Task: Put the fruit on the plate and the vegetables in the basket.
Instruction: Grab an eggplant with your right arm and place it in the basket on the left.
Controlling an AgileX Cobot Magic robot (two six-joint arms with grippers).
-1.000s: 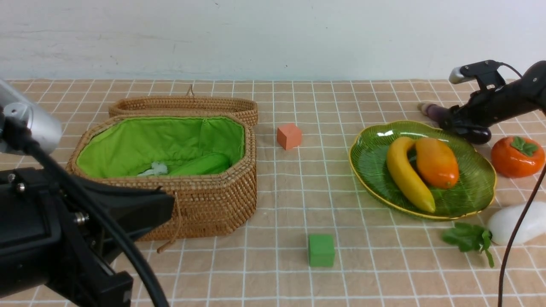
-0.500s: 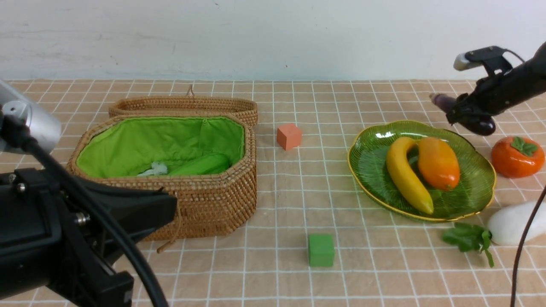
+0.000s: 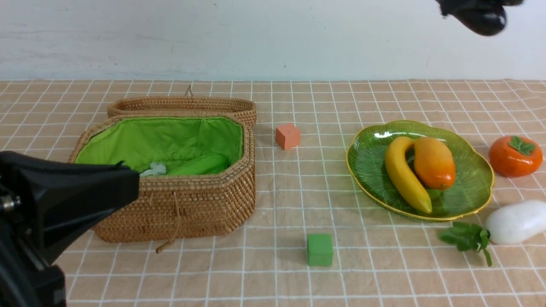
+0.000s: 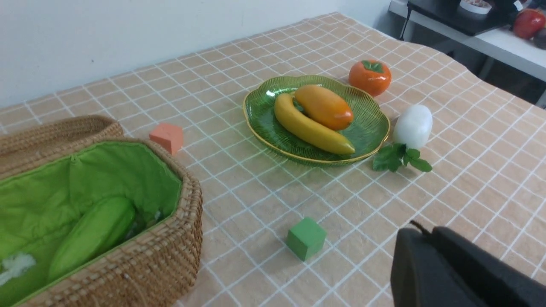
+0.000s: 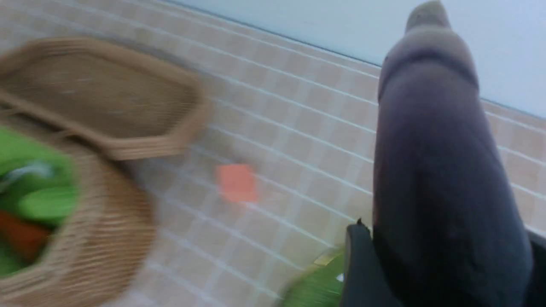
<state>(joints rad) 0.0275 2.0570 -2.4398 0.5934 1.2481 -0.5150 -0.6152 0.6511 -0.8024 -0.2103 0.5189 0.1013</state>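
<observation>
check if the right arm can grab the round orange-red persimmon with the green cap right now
Probably not yet. The right gripper is shut on the dark purple eggplant, raised high, so its jaws are full. The round orange-red persimmon lies uncovered on the checked cloth beside the green glass plate.

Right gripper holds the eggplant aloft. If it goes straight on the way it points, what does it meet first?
The right gripper, shut on the eggplant, seems aimed at bare tablecloth by the orange-pink cube; nothing nearer shows. The view is blurred, so depth is unclear.
</observation>
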